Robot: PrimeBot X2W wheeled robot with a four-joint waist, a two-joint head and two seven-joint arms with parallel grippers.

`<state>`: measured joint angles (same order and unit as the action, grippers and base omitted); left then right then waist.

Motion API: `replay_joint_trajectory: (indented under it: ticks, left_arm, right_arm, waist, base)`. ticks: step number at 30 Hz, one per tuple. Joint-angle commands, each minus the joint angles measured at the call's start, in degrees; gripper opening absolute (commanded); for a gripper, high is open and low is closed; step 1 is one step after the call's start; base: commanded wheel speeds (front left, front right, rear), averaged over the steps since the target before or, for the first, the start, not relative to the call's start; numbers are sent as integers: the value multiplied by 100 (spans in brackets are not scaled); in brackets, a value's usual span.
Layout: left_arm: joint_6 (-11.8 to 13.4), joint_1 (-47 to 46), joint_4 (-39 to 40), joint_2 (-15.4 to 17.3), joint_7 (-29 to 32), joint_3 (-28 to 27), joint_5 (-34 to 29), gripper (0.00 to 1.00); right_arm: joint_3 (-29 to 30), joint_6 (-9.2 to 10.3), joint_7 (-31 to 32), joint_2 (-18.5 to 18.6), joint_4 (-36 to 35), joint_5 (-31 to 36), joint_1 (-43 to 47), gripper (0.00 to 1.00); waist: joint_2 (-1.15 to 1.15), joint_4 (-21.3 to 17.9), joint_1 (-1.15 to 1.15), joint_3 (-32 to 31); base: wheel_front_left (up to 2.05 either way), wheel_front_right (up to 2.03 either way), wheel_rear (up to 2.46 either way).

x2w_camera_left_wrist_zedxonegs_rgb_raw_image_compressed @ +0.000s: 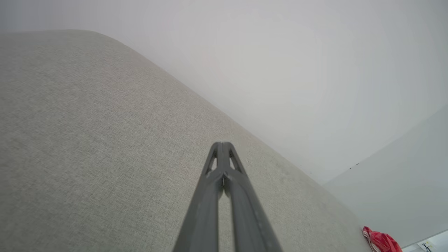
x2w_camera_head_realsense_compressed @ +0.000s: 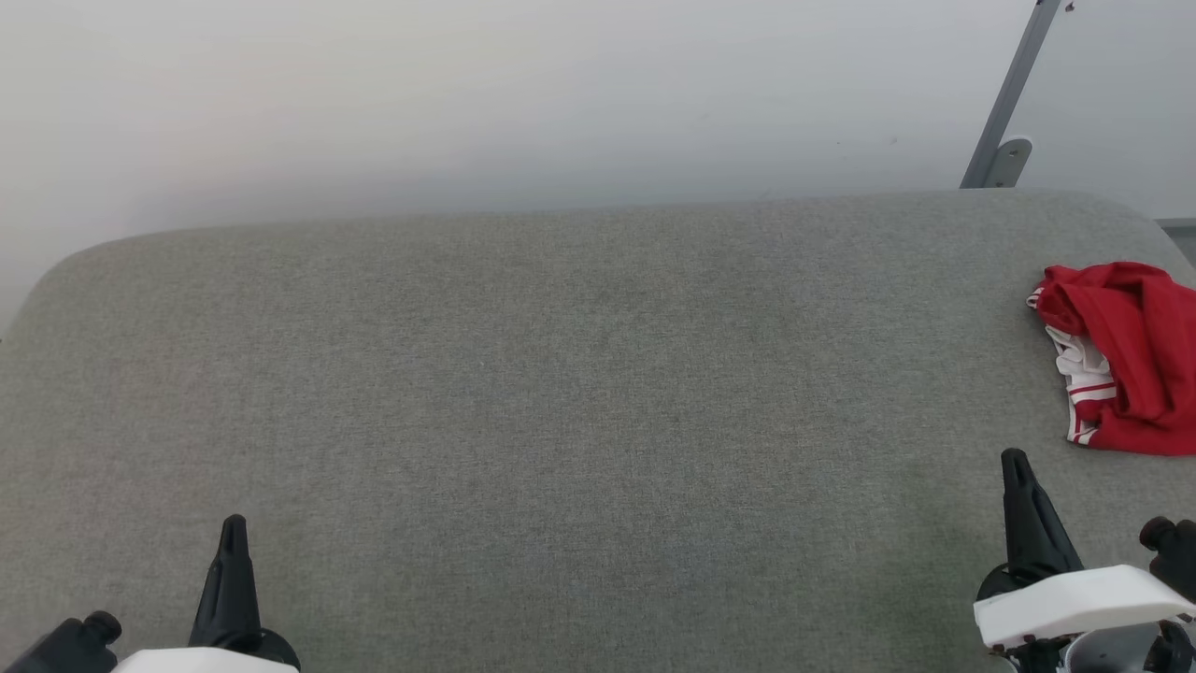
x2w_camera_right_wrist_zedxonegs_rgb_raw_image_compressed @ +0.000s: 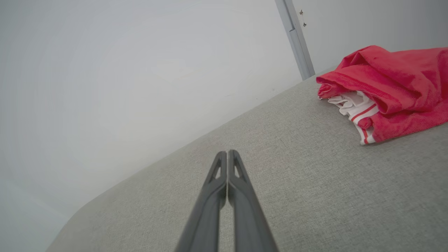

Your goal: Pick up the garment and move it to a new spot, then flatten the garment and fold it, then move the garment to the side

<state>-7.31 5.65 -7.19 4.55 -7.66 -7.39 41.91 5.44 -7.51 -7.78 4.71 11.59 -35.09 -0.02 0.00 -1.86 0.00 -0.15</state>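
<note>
**One crumpled shirt at the right edge, two closed grippers apart from it**

There is one garment (x2w_camera_head_realsense_compressed: pixel 1131 355) here: a red T-shirt bunched into a loose heap, with a white sleeve and red-and-white striped banding showing along its left side in the head view. It lies on the grey fabric-covered tabletop (x2w_camera_head_realsense_compressed: pixel 561 374), at the far right, and runs out past the right edge of that view. It is neither spread flat nor folded.

Two grippers are in view. The left gripper (x2w_camera_head_realsense_compressed: pixel 234 525) is at the lower left of the head view, over bare grey fabric and well apart from the shirt. In the left wrist view its two dark fingers (x2w_camera_left_wrist_zedxonegs_rgb_raw_image_compressed: pixel 206 203) are pressed together at the tips, with nothing between them, and the garment (x2w_camera_left_wrist_zedxonegs_rgb_raw_image_compressed: pixel 383 242) is a small red patch at the lower right corner.

The right gripper (x2w_camera_head_realsense_compressed: pixel 1015 460) is at the lower right of the head view, near the shirt but not touching it. In the right wrist view its two fingers (x2w_camera_right_wrist_zedxonegs_rgb_raw_image_compressed: pixel 245 210) are likewise shut tip to tip on nothing, and the garment (x2w_camera_right_wrist_zedxonegs_rgb_raw_image_compressed: pixel 392 87) lies ahead and to the right of them, its red fabric folded over the white striped sleeve.

One pale wall (x2w_camera_head_realsense_compressed: pixel 467 93) runs behind the tabletop. One slanted grey metal post (x2w_camera_head_realsense_compressed: pixel 1014 93) stands at the far right corner.
</note>
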Motion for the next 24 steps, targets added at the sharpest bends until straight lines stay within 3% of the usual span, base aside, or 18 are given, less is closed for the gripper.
replay_joint_trajectory:
  ticks: [1, 24]
  left_arm:
    - [-8, -190, 33, 32, 62, -1, 251, 0]
    - [-13, -524, -189, -28, 494, 25, 1770, 0]
  right_arm:
    - [15, 1, 72, 6, -50, -291, -165, 0]
    - [47, 1, 504, -53, 37, -2005, -329, 0]
  waist:
    - [0, 4, 0, 1]
    - [0, 46, 0, 8]
  base:
    - [0, 0, 0]
    - [0, 0, 0]
